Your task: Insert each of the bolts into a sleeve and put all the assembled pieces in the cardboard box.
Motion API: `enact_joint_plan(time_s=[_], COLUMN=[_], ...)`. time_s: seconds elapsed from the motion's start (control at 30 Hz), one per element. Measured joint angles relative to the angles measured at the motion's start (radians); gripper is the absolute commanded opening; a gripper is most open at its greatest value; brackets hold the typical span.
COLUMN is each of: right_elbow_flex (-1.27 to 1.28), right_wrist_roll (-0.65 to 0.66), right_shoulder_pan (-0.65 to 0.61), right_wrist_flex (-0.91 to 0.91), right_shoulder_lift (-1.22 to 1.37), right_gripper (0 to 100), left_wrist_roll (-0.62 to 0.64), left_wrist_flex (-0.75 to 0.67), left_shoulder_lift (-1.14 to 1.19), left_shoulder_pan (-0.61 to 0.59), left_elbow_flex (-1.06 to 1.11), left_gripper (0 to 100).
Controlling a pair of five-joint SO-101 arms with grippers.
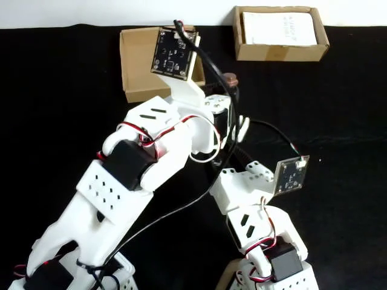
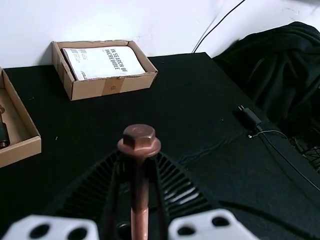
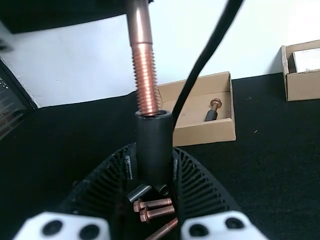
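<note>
My left gripper (image 2: 139,167) is shut on a copper bolt (image 2: 139,142), which stands upright with its hex head up. The bolt's threaded end (image 3: 145,75) points down into the top of a black sleeve (image 3: 154,135). My right gripper (image 3: 154,162) is shut on that sleeve and holds it upright. In the high view the bolt head (image 1: 230,78) shows near the middle of the table, just right of the open cardboard box (image 1: 138,69). That box (image 3: 195,125) holds one assembled piece (image 3: 212,111). Loose bolts (image 3: 152,204) and sleeves (image 3: 140,191) lie on the table under the right gripper.
A second cardboard box (image 1: 281,35) with a white booklet (image 2: 102,60) in it stands at the back right. The table is covered in black cloth (image 1: 338,121). A black cable (image 3: 205,65) hangs close to the sleeve. The two arms crowd the middle of the table.
</note>
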Motion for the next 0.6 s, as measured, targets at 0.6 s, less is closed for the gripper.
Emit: enact_joint_plan(time_s=[0.6], right_elbow_flex=[0.000], right_wrist_roll=[0.000], right_shoulder_pan=[-0.003], right_wrist_flex=[0.000], right_shoulder_lift=[0.002], right_gripper=[0.7], left_wrist_roll=[-0.075], left_wrist_flex=[0.000], left_shoulder_lift=[0.000], left_shoulder_pan=[-0.003], left_elbow_flex=[0.018], left_gripper=[1])
